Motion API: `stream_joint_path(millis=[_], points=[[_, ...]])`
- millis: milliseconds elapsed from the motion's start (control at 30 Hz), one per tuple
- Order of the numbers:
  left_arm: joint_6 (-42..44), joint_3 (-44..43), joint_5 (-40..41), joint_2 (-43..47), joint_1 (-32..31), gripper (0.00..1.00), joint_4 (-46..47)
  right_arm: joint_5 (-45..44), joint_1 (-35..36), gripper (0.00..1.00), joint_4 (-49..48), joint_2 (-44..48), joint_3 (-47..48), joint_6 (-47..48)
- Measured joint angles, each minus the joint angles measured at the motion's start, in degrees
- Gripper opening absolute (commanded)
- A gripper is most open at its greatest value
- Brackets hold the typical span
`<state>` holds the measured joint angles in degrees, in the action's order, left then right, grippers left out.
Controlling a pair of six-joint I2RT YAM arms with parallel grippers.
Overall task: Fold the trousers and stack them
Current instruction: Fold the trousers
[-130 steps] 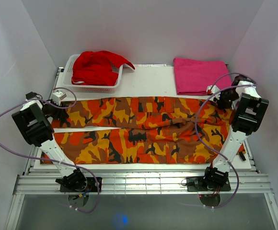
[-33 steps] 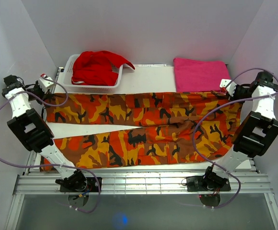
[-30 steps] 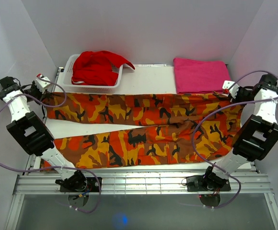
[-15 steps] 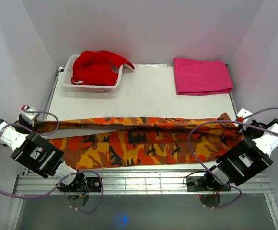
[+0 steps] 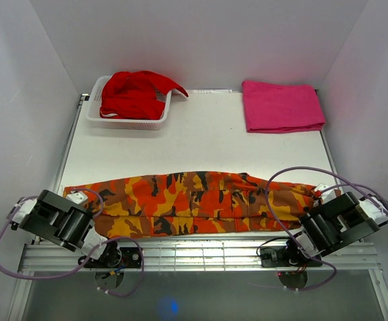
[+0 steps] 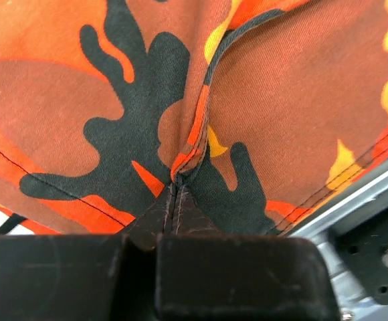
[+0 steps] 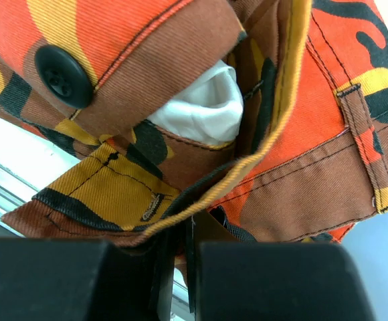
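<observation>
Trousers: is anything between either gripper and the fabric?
Nothing visible. The left gripper is shut directly on the trousers at a seam, and the right gripper is shut directly on their waist end.

White table (image 5: 201,144): trousers (image 5: 194,204), basket (image 5: 124,123) (red garment (image 5: 134,93)), pink cloth (image 5: 282,105)

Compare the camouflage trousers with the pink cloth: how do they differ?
The trousers are camouflage-patterned, the pink cloth plain. The trousers stretch as a long band along the near edge; the pink cloth is a compact folded rectangle at the far right. Both lie on the table.
</observation>
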<state>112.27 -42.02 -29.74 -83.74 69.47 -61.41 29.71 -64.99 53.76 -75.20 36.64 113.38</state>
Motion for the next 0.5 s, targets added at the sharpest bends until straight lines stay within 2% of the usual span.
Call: stream_joint_path(millis=[67,200,367,500], points=[[-0.04,0.59,1.05,1.11,-1.75,0.00,1.57,-0.26,0.44,0.08,-0.85,0.81,-0.59,-0.02],[-10.05,-2.97,2.12,-2.45,-8.68,0.00,5.14,-0.68,2.71,0.08,-1.88,0.90,-0.59,-0.20],[-26.82,-14.25,1.77,-12.09,-18.99,0.00,9.38,0.07,9.20,0.08,-1.14,-3.69,3.74,-0.44],[-42.16,-26.73,-0.66,-20.98,-27.89,0.00,16.15,3.28,15.43,0.08,-0.55,-9.66,13.00,-0.46]])
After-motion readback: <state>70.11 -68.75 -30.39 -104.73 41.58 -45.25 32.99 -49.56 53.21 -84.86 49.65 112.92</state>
